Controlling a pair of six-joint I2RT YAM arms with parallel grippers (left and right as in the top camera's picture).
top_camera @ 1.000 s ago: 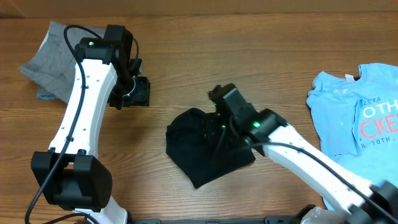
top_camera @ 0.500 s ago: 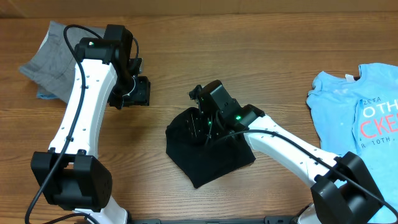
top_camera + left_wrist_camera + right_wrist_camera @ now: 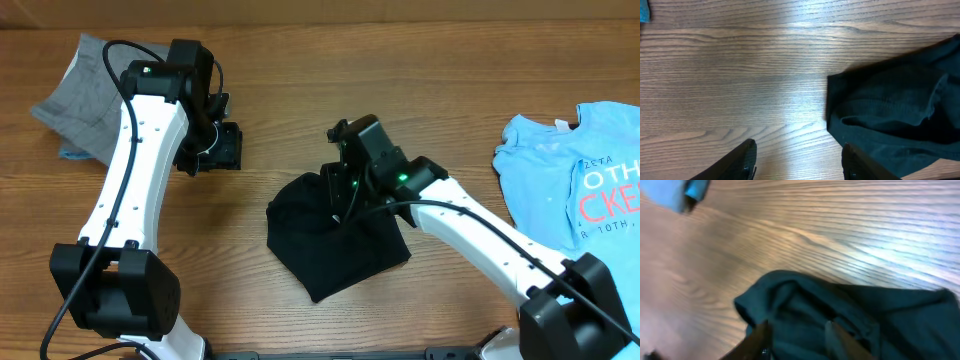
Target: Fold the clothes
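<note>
The black T-shirt point(image 3: 335, 240) lies folded into a small bundle at the table's centre. My right gripper point(image 3: 342, 197) hovers over its upper edge. In the right wrist view the jaws point(image 3: 797, 340) stand apart, with the shirt's dark folds point(image 3: 850, 310) below and between them, and the picture is blurred. My left gripper point(image 3: 215, 150) is to the shirt's upper left, apart from it. It is open and empty point(image 3: 799, 161) over bare wood, with the shirt's left edge point(image 3: 890, 115) to its right. The light blue T-shirt point(image 3: 575, 180) with red-and-white print lies flat at the far right.
A grey garment point(image 3: 85, 95) lies crumpled at the back left with a bit of blue cloth under it. A blue scrap shows at the top left of the right wrist view point(image 3: 682, 192). The table point(image 3: 300, 90) is wooden.
My right gripper swung left over the black shirt, then came back to the right. The shirt's shape looks the same. The left arm has not moved.
</note>
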